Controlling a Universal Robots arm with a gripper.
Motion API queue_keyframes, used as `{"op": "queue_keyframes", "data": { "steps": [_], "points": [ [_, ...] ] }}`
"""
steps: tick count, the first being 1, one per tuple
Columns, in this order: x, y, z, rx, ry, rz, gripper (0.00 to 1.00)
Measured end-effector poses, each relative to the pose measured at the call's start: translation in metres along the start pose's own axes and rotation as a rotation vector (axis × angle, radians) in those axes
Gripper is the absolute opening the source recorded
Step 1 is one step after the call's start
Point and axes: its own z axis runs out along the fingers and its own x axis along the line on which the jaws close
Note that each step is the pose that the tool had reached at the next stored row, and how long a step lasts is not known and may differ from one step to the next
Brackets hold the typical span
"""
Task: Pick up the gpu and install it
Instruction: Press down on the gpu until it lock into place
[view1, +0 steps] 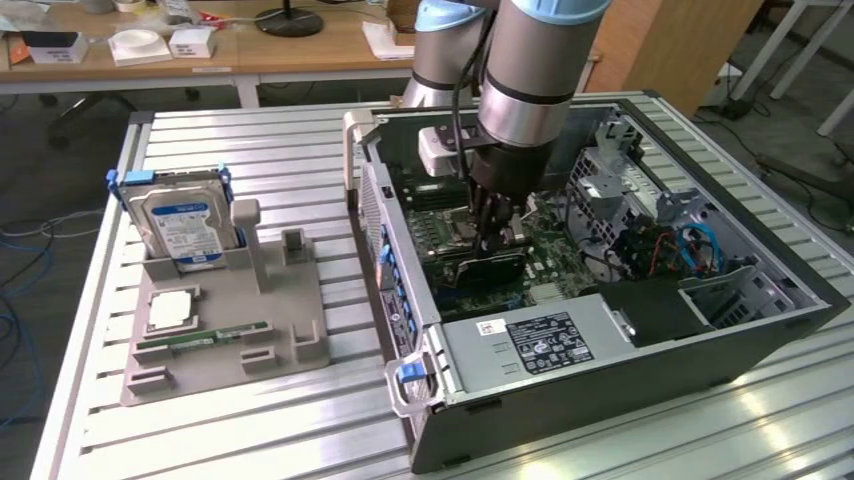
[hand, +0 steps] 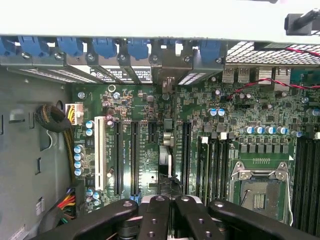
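Install step: gripper (view1: 491, 240) clamped on gpu (view1: 483, 268) edge-on inside pc case (view1: 747, 330), over motherboard (hand: 145, 115) slots; next needs straight, aligned press w/ slot.

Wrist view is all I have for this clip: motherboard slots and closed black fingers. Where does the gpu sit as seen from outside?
Observer: In the exterior view the gpu is a dark card standing on the motherboard inside the open computer case. It is right under the shut gripper. They touch.
Operator: What sits outside the case?
Observer: A grey holder on the exterior view's left carries the hard drive upright.
Operator: Anything else in it?
Observer: The memory stick lies flat in it, nearer the camera than the hard drive.
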Motion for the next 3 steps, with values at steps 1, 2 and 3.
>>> {"op": "queue_keyframes", "data": {
  "steps": [1, 2, 3],
  "points": [
    [0.0000, 0.0000, 0.0000, 0.0000, 0.0000, 0.000, 0.10],
    [0.0000, 0.0000, 0.0000, 0.0000, 0.0000, 0.000, 0.10],
    [0.0000, 0.0000, 0.0000, 0.0000, 0.0001, 0.000, 0.10]
  ]
}}
